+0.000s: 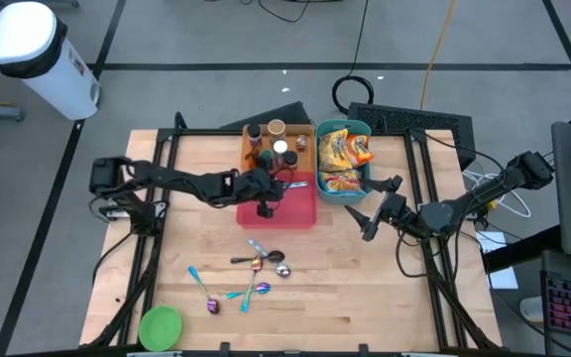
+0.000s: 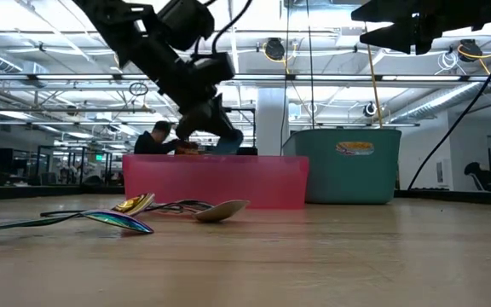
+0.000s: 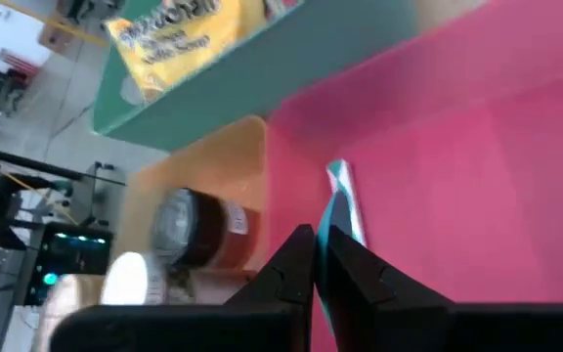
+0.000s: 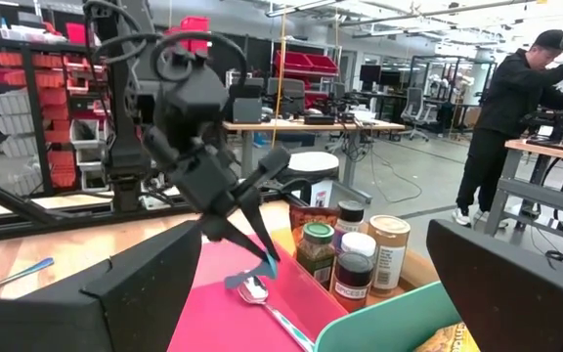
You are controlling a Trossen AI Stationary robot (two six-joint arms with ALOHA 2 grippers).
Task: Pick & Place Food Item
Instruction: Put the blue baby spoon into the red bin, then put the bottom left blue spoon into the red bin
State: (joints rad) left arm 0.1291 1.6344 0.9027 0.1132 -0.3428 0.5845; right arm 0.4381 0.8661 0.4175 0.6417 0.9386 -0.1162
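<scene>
My left gripper [image 1: 266, 201] hangs over the pink bin [image 1: 300, 210], pointing down into it, shut on a thin teal spoon handle [image 3: 341, 192]. A silver spoon [image 4: 252, 289] lies on the bin floor right under the fingers; I cannot tell whether it is the same piece. Snack packets [image 1: 343, 159] fill the teal bin [image 1: 368, 186]. Jars [image 1: 278, 147] stand in the orange bin [image 1: 247, 149]. My right gripper [image 1: 372, 220] waits open in the air to the right of the teal bin, with nothing between its fingers. My left gripper pinches the teal handle [image 3: 332, 223] between its two fingers. The handle's free end [image 3: 337, 168] sticks out past the fingertips. The fingers come slanting down from the table's left side. The held piece hangs over the bin, about level with its rim.
Several loose spoons [image 1: 258, 266] lie on the wood in front of the pink bin. A green bowl [image 1: 160, 325] sits at the near left corner. The orange and teal bins stand side by side at the far middle, with the pink bin in front of the orange one. A person stands in the room beyond the table.
</scene>
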